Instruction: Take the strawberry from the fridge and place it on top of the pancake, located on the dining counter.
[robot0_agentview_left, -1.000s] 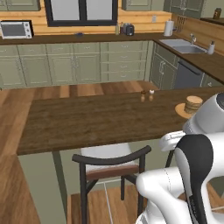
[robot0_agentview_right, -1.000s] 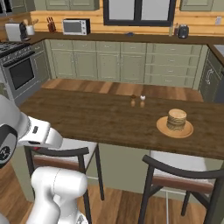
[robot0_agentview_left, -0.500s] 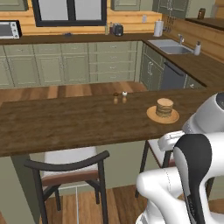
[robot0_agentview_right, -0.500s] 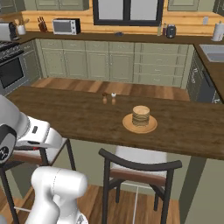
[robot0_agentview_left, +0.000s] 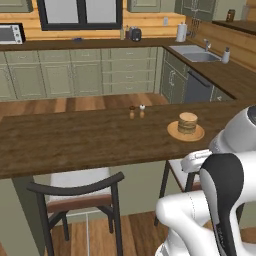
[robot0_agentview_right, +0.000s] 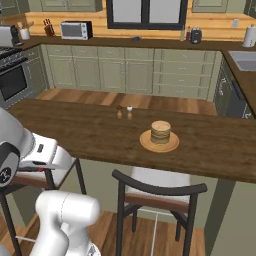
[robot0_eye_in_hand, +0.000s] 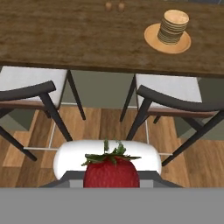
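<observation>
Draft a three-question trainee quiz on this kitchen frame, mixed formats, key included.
1. True or false: the small red strawberry with green leaves already sits on the stacked tan pancake.
2. Multiple choice: the pancake rests on A) a flat orange-tan plate B) a white stool seat C) the floor.
3. Fill in: the two small shakers stand on the dark-brown wooden ___.

Key: 1 false; 2 A; 3 dining counter.

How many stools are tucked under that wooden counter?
2: one stool left of the pancake in the hand view, the other stool right below it. More may stand beyond the picture's edges.
</observation>
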